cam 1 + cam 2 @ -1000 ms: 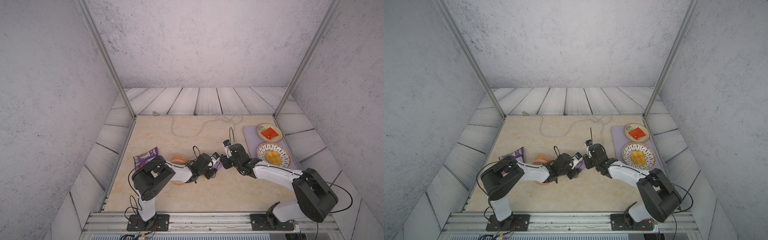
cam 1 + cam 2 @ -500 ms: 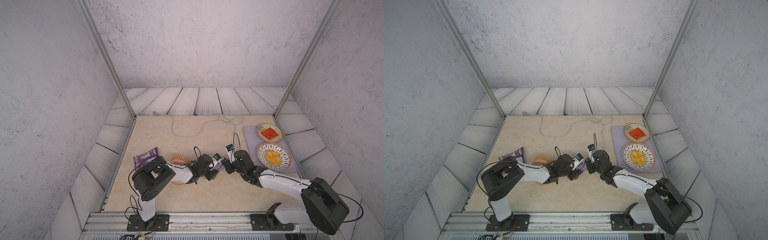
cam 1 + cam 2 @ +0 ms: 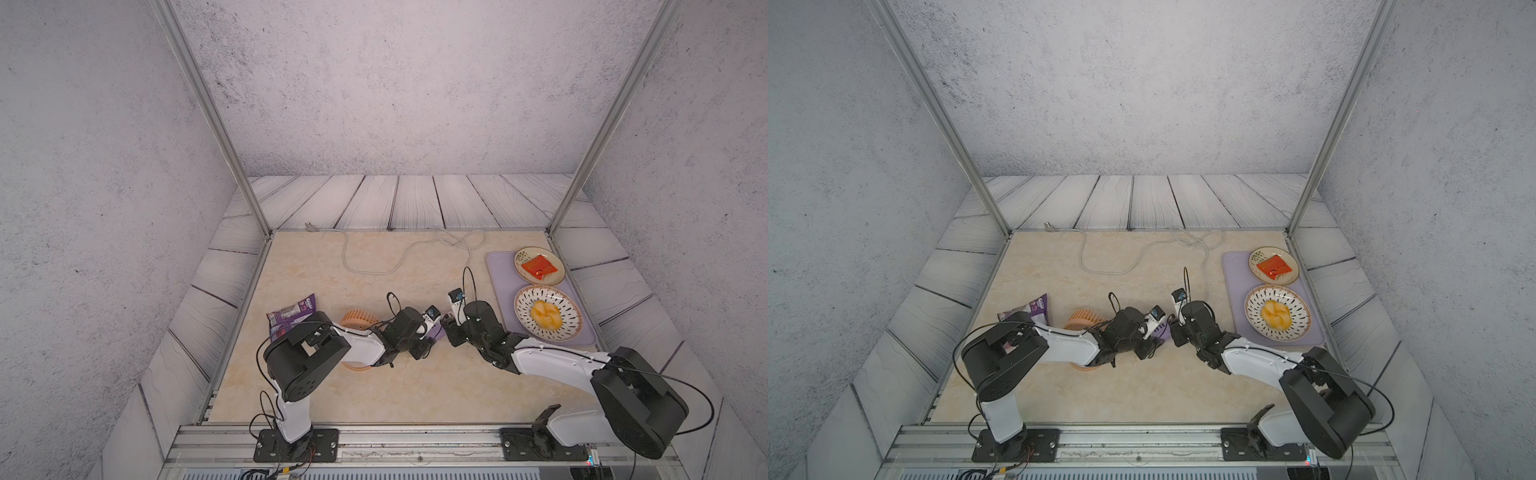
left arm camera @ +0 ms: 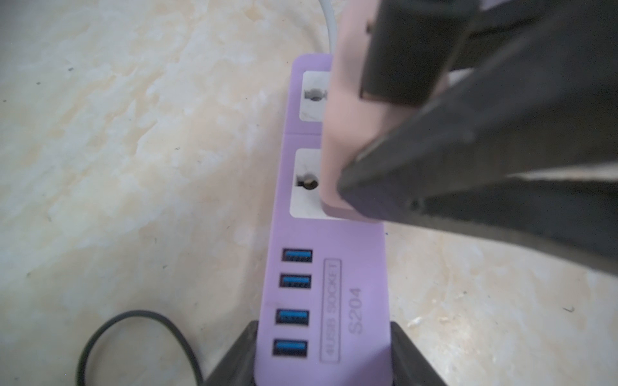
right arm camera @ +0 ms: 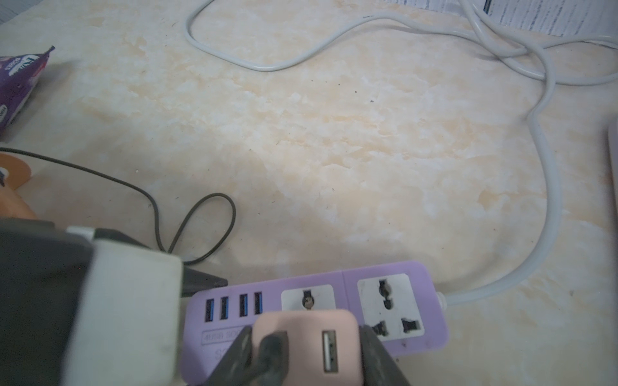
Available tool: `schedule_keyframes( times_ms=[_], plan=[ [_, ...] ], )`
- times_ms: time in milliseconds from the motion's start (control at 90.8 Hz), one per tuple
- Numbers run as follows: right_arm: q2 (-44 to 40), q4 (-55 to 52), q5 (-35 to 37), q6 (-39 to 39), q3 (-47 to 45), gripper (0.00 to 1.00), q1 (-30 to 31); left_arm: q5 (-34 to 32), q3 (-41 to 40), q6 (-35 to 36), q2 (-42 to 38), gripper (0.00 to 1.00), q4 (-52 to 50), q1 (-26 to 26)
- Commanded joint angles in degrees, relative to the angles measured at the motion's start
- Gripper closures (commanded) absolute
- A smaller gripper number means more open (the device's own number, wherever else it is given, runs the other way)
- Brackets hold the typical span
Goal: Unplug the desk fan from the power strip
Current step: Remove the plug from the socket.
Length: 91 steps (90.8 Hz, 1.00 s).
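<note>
Right wrist view: right hand (image 5: 306,349) pinches pink plug adapter (image 5: 337,324), left hand (image 4: 322,334) clamps power strip (image 4: 334,267); pulling free apparently remains.

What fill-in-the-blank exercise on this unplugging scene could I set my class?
1. The power strip has ___ blue USB ports.
2. The left gripper has its jaws shut on the strip's ___ end.
3. The right gripper has its jaws shut on the ___ plug adapter.
4. The desk fan is ___ in colour.

Missing words: four; USB; pink; orange.
</note>
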Motion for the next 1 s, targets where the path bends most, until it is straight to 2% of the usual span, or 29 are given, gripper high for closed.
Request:
schedule_keyframes(
  times_ms=[0, 99, 220, 319, 440, 682, 782, 991],
  plan=[
    [0.95, 1.94, -15.05, 3.83, 2.12, 0.77, 4.83, 0.84, 2.21, -1.48, 0.66, 1.00, 5.21, -0.04],
    [-0.38, 2.26, -13.22, 6.56, 1.49, 0.78, 3.53, 0.49, 1.90, -1.33, 0.31, 1.00, 5.23, 0.02],
    [-1.17, 0.18, -16.31, 13.63, 2.00, 0.80, -3.75, 0.18, 1.26, -1.05, 0.00, 1.00, 5.15, -0.06],
    [-0.29, -7.05, -15.08, 12.07, 4.97, 0.81, -5.15, 0.40, 1.16, -1.13, 0.12, 1.00, 5.28, -0.04],
    [1.63, -8.23, -15.99, 11.41, 6.36, 0.81, -4.38, 0.33, 1.24, -1.27, 0.05, 1.00, 5.44, -0.03],
    [1.48, -5.06, -10.32, 8.06, 5.96, 0.82, 4.40, 0.28, 1.59, -1.23, 0.48, 1.00, 5.39, 0.06],
    [2.01, -3.10, -11.69, 8.80, 5.30, 0.81, 5.11, 0.22, 1.59, -1.31, 0.47, 1.00, 5.35, 0.01],
    [-0.33, -6.99, -9.17, 12.91, 6.77, 0.82, 3.77, 0.17, 1.41, -1.29, 0.63, 1.00, 5.25, 0.00]
  ],
)
